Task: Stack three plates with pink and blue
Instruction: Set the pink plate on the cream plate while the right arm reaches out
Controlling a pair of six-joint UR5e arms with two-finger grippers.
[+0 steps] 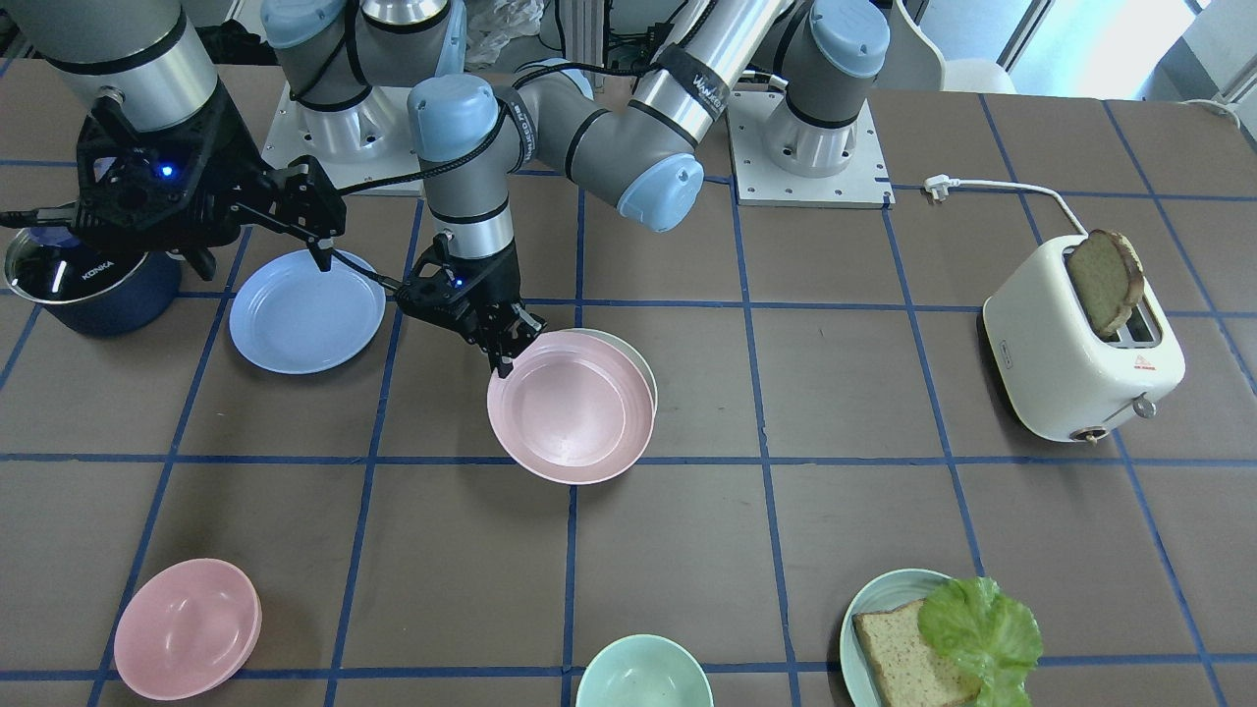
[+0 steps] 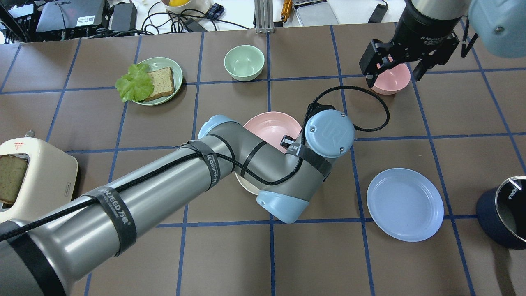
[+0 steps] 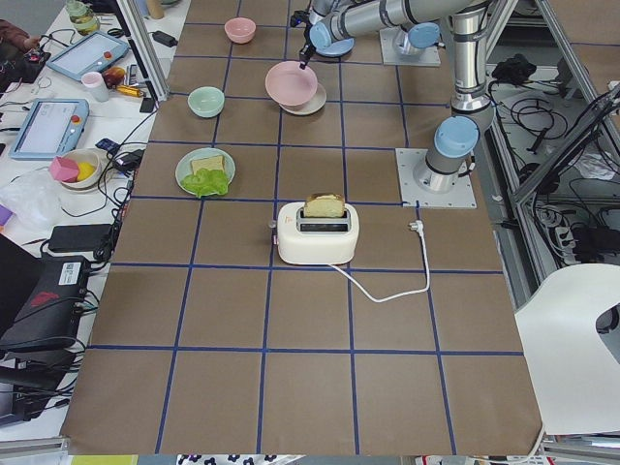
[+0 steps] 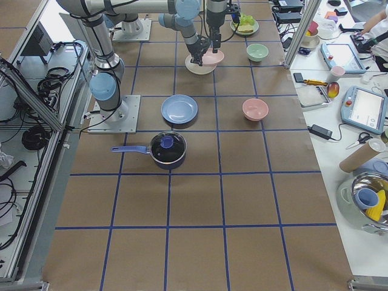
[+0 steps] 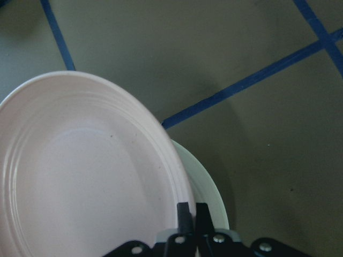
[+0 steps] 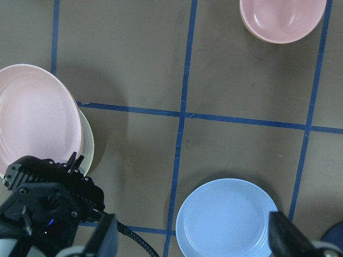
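The left tool (image 1: 508, 361) is pinched narrow on the upper left rim of the pink plate (image 1: 570, 407), which it holds tilted at the centre of the front-facing view, partly over the cream-white plate (image 5: 203, 184) lying flat on the bench (image 1: 835, 393). Only a crescent of the cream plate shows past the pink one's upper right edge, so the two are not yet concentric, and whether the pink plate's low edge already touches the cream one cannot be told. To finish this step well, the left arm probably needs to shift the pink plate toward that exposed crescent, level it so that rim settles inside rim, and let go only once the plate rests. Releasing while it is tilted could make it slide off. The blue plate (image 1: 306, 311) lies alone at the left of that view, well apart from the pair, and judging by the task it goes on last. The right tool (image 2: 392, 61) hangs high at the upper right of the overhead view with its fingers spread wide and nothing in them. Near the blue plate sits a dark pot (image 1: 93, 285), and the left arm's cable runs just beside the plate's rim, which may crowd a later pick. A pink bowl (image 1: 187, 628), a mint bowl (image 1: 643, 673), a plate with bread and lettuce (image 1: 869, 609) and a toaster (image 1: 1080, 344) stand farther off.
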